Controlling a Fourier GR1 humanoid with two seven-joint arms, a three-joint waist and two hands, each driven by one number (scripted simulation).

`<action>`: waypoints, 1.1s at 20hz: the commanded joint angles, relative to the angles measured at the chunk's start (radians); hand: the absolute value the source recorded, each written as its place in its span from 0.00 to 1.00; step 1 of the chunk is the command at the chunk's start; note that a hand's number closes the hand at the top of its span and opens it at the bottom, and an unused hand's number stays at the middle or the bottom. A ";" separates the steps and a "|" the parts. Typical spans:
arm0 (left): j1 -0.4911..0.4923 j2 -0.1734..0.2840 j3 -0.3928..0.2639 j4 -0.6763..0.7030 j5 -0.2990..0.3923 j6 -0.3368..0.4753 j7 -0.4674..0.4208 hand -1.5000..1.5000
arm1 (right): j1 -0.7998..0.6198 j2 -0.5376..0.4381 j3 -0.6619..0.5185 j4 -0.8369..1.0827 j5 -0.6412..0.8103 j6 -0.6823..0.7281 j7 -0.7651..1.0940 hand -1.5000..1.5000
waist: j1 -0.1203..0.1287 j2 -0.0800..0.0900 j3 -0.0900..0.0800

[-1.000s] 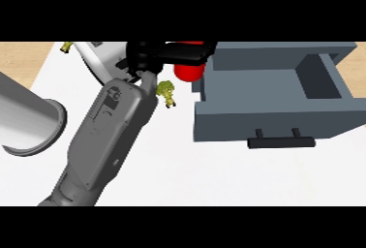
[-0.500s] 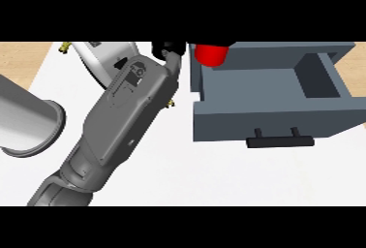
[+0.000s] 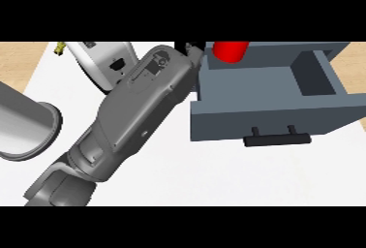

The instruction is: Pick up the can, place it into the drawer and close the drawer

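1. I see the red can point(image 3: 231, 51) at the far edge of the view, over the back left corner of the open grey drawer point(image 3: 271, 104).
2. One grey forearm point(image 3: 132, 121) runs diagonally up to it; its hand point(image 3: 191, 47) is barely visible beside the can, so I cannot tell its fingers.
3. The drawer's black handle point(image 3: 277, 139) faces me.
4. A grey cylinder point(image 3: 22, 126) stands at the counter's left edge.

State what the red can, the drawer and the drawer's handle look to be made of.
Red can: smooth and uniformly red with a soft sheen, so painted metal or plastic; the look leaves it open. Drawer: flat matte blue-grey panels without grain, likely painted wood or metal. Handle: matte black bar on two posts, probably metal or plastic.
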 commanded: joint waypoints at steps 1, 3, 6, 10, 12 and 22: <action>-0.048 0.000 -0.028 0.101 0.068 -0.026 -0.052 1.00 | -0.012 0.003 -0.013 0.017 0.009 0.017 -0.028 0.00 | -0.007 0.003 0.000; -0.052 0.000 -0.040 0.082 0.071 -0.020 -0.028 1.00 | 0.024 -0.011 -0.052 0.027 -0.042 0.044 -0.027 0.00 | 0.005 -0.003 0.000; -0.069 0.000 -0.102 0.139 0.130 0.019 -0.068 1.00 | 0.017 0.017 -0.015 0.004 -0.020 0.036 -0.011 0.00 | -0.015 0.002 0.001; -0.094 0.000 -0.149 0.159 0.208 0.035 -0.089 1.00 | -0.015 -0.003 -0.024 0.006 -0.016 0.021 -0.004 0.00 | -0.021 0.005 0.001; -0.074 0.000 -0.184 0.198 0.228 0.033 -0.108 1.00 | -0.036 -0.021 -0.010 -0.019 -0.019 -0.008 0.038 0.00 | -0.031 0.010 0.001; -0.128 0.000 -0.275 0.295 0.296 0.090 -0.111 0.00 | -0.049 0.014 0.011 -0.007 0.006 0.000 0.020 0.00 | -0.039 0.013 0.002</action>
